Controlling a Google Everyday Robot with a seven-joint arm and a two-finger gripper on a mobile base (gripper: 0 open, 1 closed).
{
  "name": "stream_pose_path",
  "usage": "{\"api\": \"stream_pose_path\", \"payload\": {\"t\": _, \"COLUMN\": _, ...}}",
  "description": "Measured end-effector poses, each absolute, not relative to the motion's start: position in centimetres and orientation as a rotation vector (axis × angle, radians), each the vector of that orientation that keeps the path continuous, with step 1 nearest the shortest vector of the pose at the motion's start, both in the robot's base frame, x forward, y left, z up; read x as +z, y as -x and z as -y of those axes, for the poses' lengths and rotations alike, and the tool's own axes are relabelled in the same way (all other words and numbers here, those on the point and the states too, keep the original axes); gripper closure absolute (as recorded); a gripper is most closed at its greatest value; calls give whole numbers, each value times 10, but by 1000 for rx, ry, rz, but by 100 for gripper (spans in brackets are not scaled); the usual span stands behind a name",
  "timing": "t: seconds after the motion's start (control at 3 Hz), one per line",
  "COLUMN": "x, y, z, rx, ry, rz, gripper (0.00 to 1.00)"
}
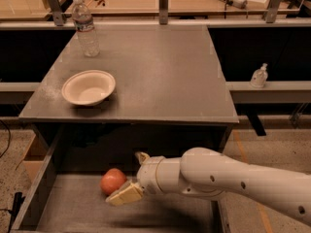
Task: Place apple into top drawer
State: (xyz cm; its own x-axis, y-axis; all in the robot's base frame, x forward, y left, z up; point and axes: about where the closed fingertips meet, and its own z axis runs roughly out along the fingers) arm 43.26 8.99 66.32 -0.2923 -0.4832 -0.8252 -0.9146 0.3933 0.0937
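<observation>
- The release step is in hand: the apple point(112, 180) is down inside the top drawer point(73, 208), towards the middle of its grey floor and well clear of the side walls
- It looks to be resting on the drawer bottom rather than hanging in the air, though where it meets the floor lies in shadow, so that is a judgement
- The gripper point(127, 177) is low in the drawer, just right of the apple, on the end of the white arm point(228, 181) that reaches in from the right
- Its fingers are spread wide: one tan finger point(125, 194) lies along the floor just under and in front of the apple, touching it or very nearly, and the other point(142, 157) stands up behind, apart from the fruit
- So the tool grips nothing, as far as can be judged; the apple is loose between the spread fingers
- The next move calls for drawing back up and to the right without the lower finger nudging the apple, which is round and would roll easily
- The bowl point(88, 87) and water bottle point(85, 27) stand on the tabletop point(165, 72) above, away from the work
</observation>
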Motion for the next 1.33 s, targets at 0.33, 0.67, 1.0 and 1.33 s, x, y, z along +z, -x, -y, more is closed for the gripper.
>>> {"api": "stream_pose_path", "payload": {"t": 0.33, "x": 700, "y": -450, "z": -54, "rx": 776, "ry": 1093, "rz": -1950, "gripper": 41}}
{"api": "stream_pose_path", "payload": {"t": 0.67, "x": 753, "y": -458, "z": -12, "rx": 814, "ry": 992, "rz": -1940, "gripper": 64}}
{"api": "stream_pose_path", "payload": {"t": 1.0, "x": 860, "y": -468, "z": 36, "rx": 840, "ry": 931, "rz": -1824, "gripper": 93}}
{"api": "stream_pose_path", "payload": {"t": 1.33, "x": 863, "y": -467, "z": 30, "rx": 845, "ry": 951, "rz": -1814, "gripper": 81}}
